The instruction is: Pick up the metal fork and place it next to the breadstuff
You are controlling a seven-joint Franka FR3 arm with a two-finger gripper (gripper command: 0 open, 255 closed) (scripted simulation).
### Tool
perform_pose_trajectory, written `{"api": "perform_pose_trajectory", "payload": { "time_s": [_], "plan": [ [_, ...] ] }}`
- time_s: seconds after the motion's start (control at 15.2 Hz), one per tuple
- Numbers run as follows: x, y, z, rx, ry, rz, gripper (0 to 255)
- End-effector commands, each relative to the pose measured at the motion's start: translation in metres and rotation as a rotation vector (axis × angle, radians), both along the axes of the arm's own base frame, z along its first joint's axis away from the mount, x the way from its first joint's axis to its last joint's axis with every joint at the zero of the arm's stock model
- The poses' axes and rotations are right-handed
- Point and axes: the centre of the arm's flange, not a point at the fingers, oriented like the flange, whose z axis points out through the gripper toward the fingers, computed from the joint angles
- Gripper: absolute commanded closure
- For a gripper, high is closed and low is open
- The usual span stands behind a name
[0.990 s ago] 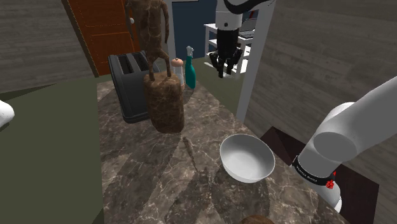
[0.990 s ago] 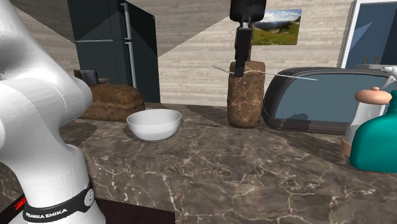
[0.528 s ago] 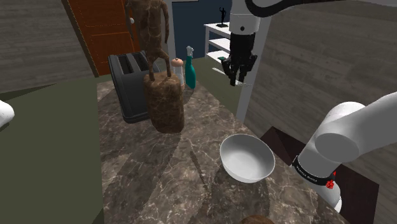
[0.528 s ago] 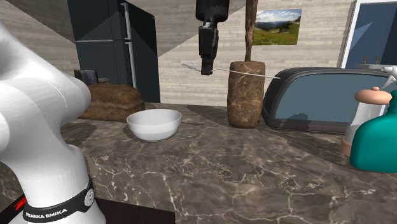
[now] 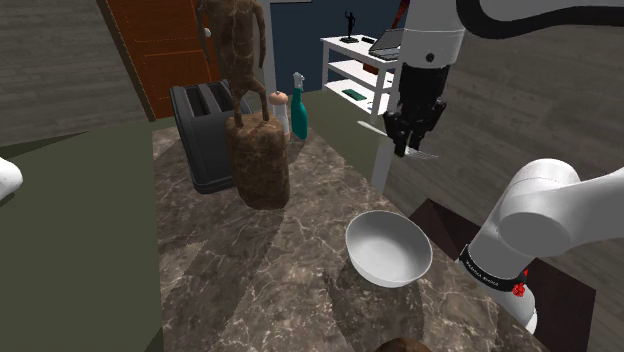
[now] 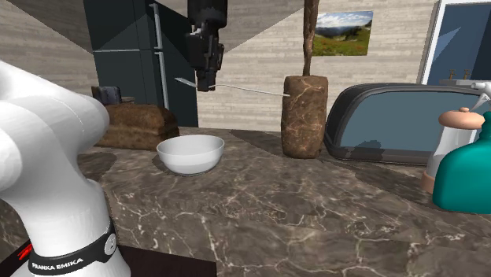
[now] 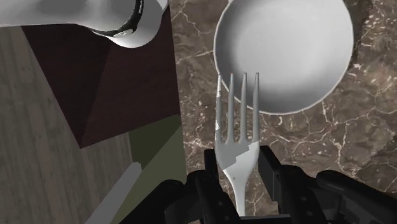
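White arm [image 5: 432,35] hangs high, jaws downward, clasping the fork [image 7: 236,137] level.

Silvery four-tined fork [image 7: 236,121] held level in the fingers [image 7: 272,175], aloft, well apart from the brown loaf [image 6: 138,126]

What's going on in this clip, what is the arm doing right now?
The white arm's black claw is shut on a silvery fork and holds it level in the air above the marble counter, roughly over the near edge of the white bowl. The brown loaf sits on the counter just beyond the bowl, toward the second exterior view's left. The fork is not yet set down beside it.
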Motion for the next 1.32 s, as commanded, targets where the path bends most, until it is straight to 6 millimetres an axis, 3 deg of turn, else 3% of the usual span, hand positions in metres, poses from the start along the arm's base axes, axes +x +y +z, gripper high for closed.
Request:
{"api": "perform_pose_trajectory", "payload": {
  "time_s": [0.0,1.25],
  "plan": [
    [-0.026,0.007,-0.001,0.000,0.001,0.000,255],
    [-0.270,0.066,-0.001,0.000,0.001,0.000,255]
  ]
}}
